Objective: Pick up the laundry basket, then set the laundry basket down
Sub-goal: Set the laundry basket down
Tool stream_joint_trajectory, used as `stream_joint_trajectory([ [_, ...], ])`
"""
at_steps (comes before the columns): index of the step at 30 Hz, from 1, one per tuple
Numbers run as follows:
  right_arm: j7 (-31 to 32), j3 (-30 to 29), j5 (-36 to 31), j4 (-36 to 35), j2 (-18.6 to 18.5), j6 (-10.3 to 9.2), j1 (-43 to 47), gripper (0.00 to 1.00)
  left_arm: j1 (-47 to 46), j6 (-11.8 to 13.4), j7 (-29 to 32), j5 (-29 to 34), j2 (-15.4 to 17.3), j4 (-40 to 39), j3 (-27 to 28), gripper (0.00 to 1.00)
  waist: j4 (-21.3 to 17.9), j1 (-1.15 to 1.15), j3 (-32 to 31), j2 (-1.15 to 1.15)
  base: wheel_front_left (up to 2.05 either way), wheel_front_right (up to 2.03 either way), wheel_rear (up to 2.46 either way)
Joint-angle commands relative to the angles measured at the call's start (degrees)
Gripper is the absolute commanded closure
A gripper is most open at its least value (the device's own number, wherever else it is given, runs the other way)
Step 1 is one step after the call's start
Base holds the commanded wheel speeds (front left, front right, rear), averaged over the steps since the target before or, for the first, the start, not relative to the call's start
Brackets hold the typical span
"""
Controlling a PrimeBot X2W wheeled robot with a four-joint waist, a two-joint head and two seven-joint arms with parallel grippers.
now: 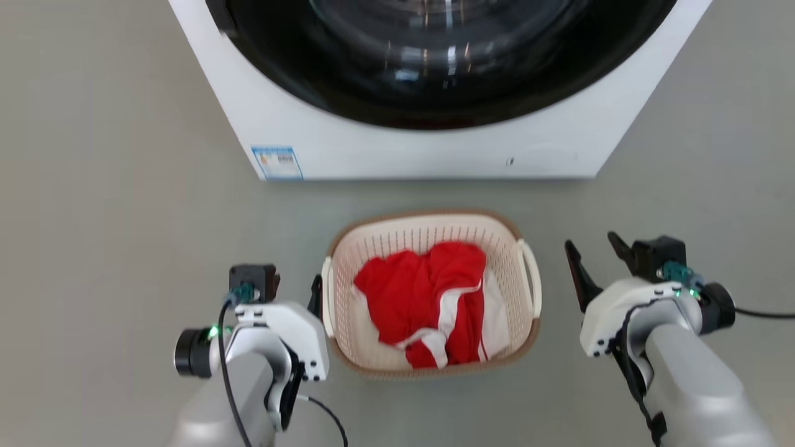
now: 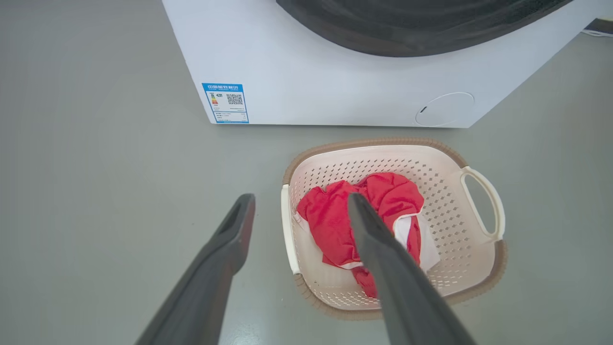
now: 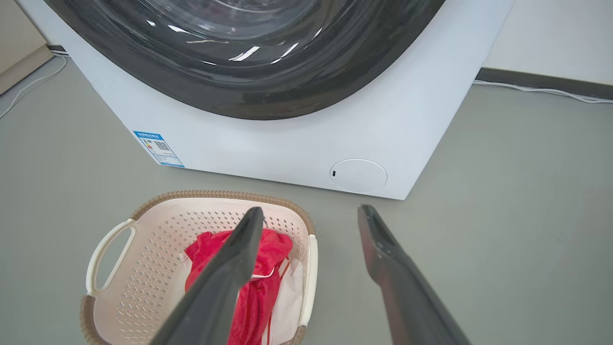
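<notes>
The laundry basket [image 1: 428, 217], cream with a brown rim, stands on the grey floor in front of a washing machine, holding a red and white garment [image 1: 422, 292]. My left gripper [image 1: 298, 292] is open, close beside the basket's left loop handle [image 1: 326, 298]. In the left wrist view this gripper [image 2: 299, 201] has one finger outside the basket [image 2: 383, 143] and the other in front of the red cloth. My right gripper [image 1: 590, 242] is open and stands apart, to the right of the right handle [image 1: 531, 273]. In the right wrist view that gripper [image 3: 311, 211] holds nothing, and the basket [image 3: 215, 194] lies at lower left.
The white washing machine [image 1: 435, 149] with its dark round door stands just behind the basket. Bare grey floor [image 1: 124, 186] spreads on both sides. A white cable [image 3: 541, 88] runs along the skirting at the far right.
</notes>
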Motion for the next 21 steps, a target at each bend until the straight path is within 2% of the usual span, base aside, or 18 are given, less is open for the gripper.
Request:
stream_joint_trajectory([
  [1,-0.78,0.45,-0.85,-1.90,0.65,0.34,1.59,0.00,0.89,0.65,-0.52,0.96,1.47,-1.61,2.33,0.00,-0.03,0.00,-3.27,0.00,0.00,0.00,0.00],
  [14,-0.79,-2.74,-4.37,-11.83,0.84,0.34,9.19,0.00,12.79,0.90,-0.52,9.88,3.15,-15.00,15.40,0.00,0.13,0.00,-9.21,0.00,0.00,0.00,0.00],
  [21,-0.79,-3.59,-4.98,-20.25,1.23,0.34,15.53,0.00,20.10,0.04,-0.52,16.88,3.29,-24.51,22.46,0.00,-0.06,0.00,-12.74,0.00,0.00,0.00,0.00],
])
